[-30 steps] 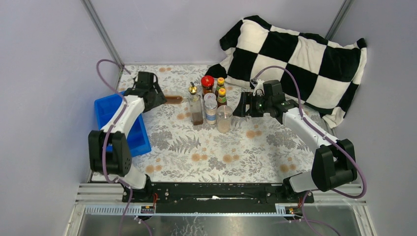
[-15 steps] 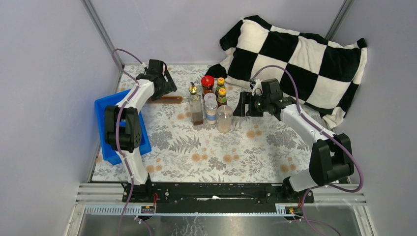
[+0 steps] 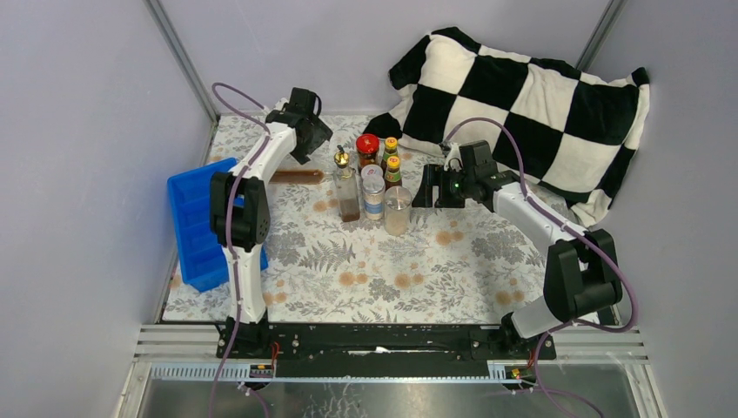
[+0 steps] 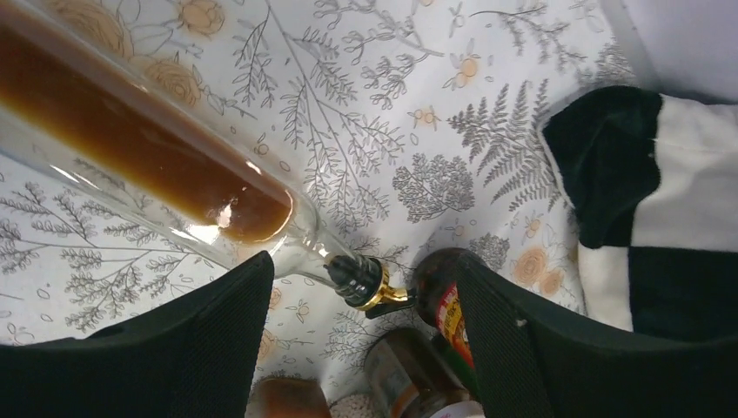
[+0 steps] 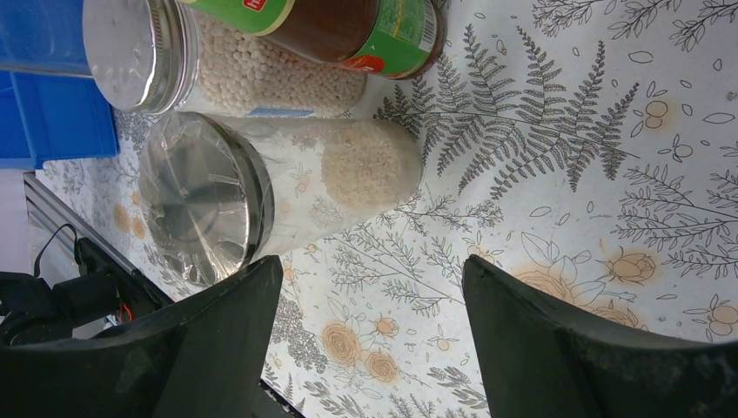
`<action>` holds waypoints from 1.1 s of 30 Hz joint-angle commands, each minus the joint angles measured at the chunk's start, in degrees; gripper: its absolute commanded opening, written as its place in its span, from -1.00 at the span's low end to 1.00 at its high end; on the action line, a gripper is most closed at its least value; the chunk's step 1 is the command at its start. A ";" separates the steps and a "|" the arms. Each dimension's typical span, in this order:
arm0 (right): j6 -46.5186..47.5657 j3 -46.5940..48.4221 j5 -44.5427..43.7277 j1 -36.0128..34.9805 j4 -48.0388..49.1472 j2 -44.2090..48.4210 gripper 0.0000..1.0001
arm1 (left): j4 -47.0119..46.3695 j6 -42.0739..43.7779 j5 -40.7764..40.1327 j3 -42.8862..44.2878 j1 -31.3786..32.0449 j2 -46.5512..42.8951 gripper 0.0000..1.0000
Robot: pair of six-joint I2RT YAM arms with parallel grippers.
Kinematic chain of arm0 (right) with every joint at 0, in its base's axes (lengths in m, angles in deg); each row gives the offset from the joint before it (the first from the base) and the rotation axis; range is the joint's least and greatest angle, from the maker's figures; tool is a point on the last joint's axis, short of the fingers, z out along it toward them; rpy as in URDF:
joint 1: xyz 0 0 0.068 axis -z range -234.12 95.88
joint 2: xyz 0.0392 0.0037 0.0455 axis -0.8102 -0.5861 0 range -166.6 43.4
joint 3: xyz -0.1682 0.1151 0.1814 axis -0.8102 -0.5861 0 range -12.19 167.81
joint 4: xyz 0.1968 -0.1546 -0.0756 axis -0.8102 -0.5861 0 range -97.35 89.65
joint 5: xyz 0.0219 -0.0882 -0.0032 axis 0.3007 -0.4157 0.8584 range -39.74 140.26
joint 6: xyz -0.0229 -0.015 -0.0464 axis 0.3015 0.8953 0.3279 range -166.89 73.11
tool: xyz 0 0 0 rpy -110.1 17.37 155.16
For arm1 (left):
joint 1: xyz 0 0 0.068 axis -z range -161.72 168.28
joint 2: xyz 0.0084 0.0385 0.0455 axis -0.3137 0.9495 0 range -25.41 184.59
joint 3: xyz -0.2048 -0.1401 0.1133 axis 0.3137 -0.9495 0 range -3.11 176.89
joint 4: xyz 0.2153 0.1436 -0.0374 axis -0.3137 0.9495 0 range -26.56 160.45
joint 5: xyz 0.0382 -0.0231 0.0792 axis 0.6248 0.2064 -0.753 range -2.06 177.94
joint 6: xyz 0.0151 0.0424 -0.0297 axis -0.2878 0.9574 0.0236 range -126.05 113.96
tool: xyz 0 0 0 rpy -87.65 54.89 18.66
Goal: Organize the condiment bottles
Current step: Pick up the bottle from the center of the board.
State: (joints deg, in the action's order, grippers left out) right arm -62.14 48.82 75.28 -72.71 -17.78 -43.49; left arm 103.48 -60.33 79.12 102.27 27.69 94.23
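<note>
Swinging off the blue tray [image 3: 187, 222], the left arm has reached toward the far side of the table, while the right arm has hardly shifted. The left gripper [image 4: 361, 268] hangs over a tall clear bottle [image 4: 148, 148] lying on its side on the flowered cloth, left of the rest. Its fingers stand wide apart and hold nothing. The right gripper [image 5: 370, 279] is equally wide and empty, just right of the standing group.

That group stands mid-table toward the far side: a second spouted bottle [image 3: 346, 187], a red-lidded jar [image 3: 367, 146], two yellow-capped sauce bottles [image 3: 392, 161] and three pale-lidded jars [image 5: 287, 187], packed close together.

The fallen bottle looks like smooth glass, so it is probably slippery, breakable and apt to roll. It is partly filled with brown liquid that will shift as it tips. Its gold spout [image 4: 370, 286] is too slim to grip; the round body is the better hold.

One sauce bottle carries a green label [image 5: 383, 22] and another a red and yellow one; no writing can be read.
</note>
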 commanded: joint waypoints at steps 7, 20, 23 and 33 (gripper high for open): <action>-0.04 -0.30 1.36 -1.28 2.00 -1.91 0.64 | 17.93 -17.72 -10.84 2.77 1.33 1.30 0.61; -0.05 -0.87 1.91 -2.33 2.49 -1.83 0.63 | 20.98 -22.87 -15.17 4.01 2.89 3.99 0.64; -0.05 -1.07 1.93 -2.63 2.54 -2.01 0.64 | 20.66 -23.00 -15.57 4.52 2.58 5.62 0.64; 0.20 -1.08 1.46 -3.65 2.42 -2.87 0.64 | 16.67 -21.55 -13.01 6.26 -0.22 9.83 0.63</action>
State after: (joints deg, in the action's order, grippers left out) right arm -62.16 47.88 75.45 -75.40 -16.33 -45.53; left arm 120.85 -81.55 66.64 106.51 29.13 101.77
